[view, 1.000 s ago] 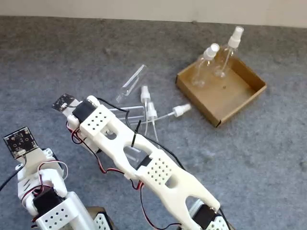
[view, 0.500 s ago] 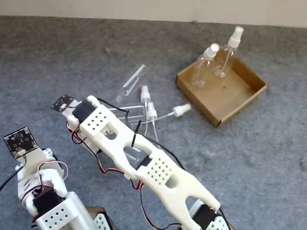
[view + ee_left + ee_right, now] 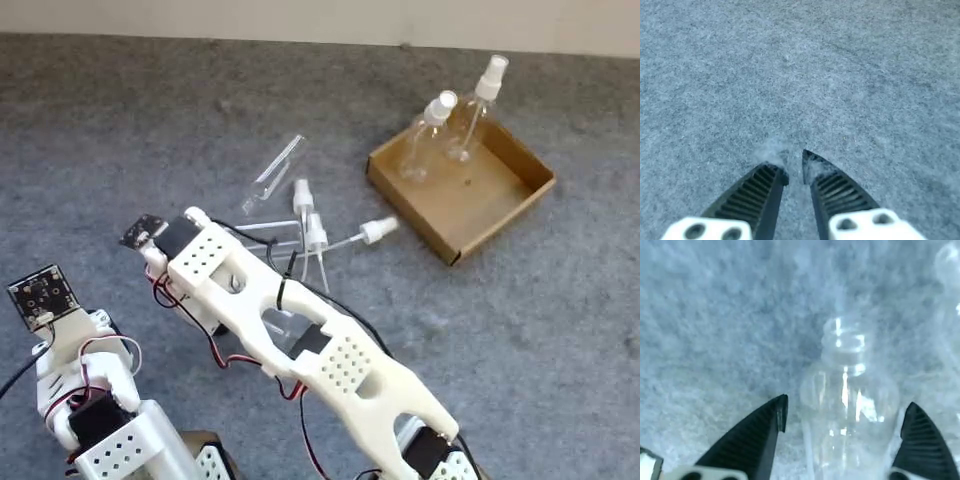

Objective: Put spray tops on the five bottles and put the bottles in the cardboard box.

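Observation:
A clear bottle (image 3: pixel 847 405) with no top lies on the grey carpet between the fingers of my right gripper (image 3: pixel 847 404), which is open around it. In the high view the right arm (image 3: pixel 250 300) stretches across the carpet's middle and covers that gripper. My left gripper (image 3: pixel 792 162) hangs over bare carpet, shut to a thin gap and holding nothing. Another topless bottle (image 3: pixel 272 172) lies farther back. Three loose spray tops (image 3: pixel 303 195) (image 3: pixel 316 232) (image 3: pixel 378 230) lie near it. Two bottles with tops (image 3: pixel 428 135) (image 3: pixel 475 110) stand in the cardboard box (image 3: pixel 410 210).
The box sits at the back right, near the carpet's far edge. The left arm's base (image 3: pixel 90 400) is at the front left. Open carpet lies at the back left and to the right of the box.
The right arm's wrist has shifted a little toward the front and right. The left arm and the bottles in the box have stayed put.

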{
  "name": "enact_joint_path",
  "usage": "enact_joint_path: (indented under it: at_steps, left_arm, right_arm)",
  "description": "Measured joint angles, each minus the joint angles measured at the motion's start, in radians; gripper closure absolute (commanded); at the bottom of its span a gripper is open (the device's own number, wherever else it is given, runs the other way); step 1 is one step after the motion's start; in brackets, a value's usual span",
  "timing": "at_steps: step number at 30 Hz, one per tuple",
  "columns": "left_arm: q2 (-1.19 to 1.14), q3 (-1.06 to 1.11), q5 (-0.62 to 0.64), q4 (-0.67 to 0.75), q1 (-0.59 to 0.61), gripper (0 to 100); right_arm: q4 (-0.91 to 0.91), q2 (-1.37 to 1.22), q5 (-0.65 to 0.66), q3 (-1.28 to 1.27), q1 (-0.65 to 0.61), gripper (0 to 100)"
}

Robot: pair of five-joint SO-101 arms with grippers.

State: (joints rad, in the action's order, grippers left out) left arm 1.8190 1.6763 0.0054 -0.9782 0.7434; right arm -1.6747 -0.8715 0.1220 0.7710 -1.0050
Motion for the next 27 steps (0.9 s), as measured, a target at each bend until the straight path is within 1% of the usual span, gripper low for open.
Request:
enact_joint_path:
  at_steps: [4,9,22,24,27]
  left_arm:
    - [0.0,0.0,0.0,0.0,0.0,99]
    - [0.0,0.0,0.0,0.0,0.0,99]
    - [0.0,0.0,0.0,0.0,0.0,99]
    - [0.0,0.0,0.0,0.0,0.0,99]
    - [0.0,0.0,0.0,0.0,0.0,99]
  right_arm:
    - [0.021,0.0,0.0,-0.043,0.0,67.3]
    - [0.029,0.0,0.068,-0.043,0.0,67.3]
    - [0.086,0.009,0.081,-0.044,0.0,67.4]
    - [0.091,0.009,0.081,-0.044,0.0,69.4]
    - [0.094,0.009,0.081,-0.044,0.0,75.3]
